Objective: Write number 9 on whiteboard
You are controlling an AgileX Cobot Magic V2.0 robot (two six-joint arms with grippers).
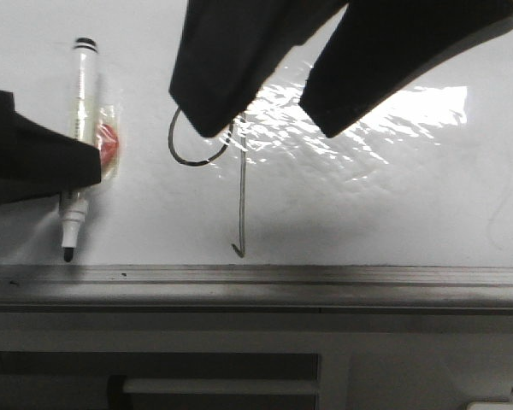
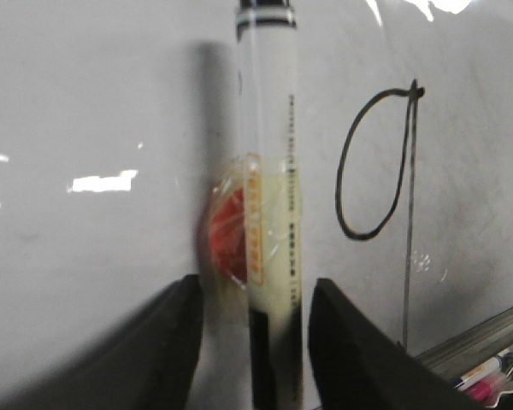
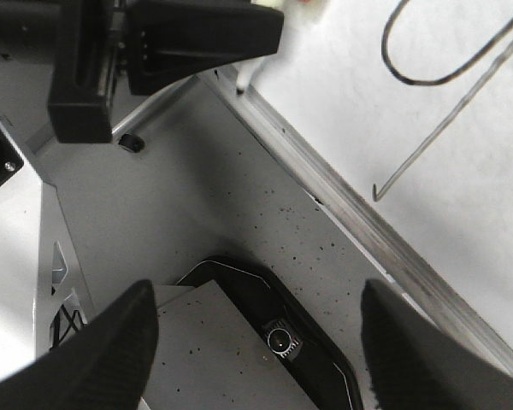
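On your left, the black left gripper (image 1: pixel 68 166) was clamped on a white-barrelled, black-tipped marker pen (image 1: pixel 84 102) held tip-down against the large glossy white whiteboard (image 1: pixel 393 213). Just right of it stood the thin black hand-drawn number 9 (image 1: pixel 242 196). The black right gripper (image 1: pixel 269 124) hung above it, jaws apart, holding nothing.

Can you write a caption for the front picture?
Left gripper holds the marker beside the finished number 9.
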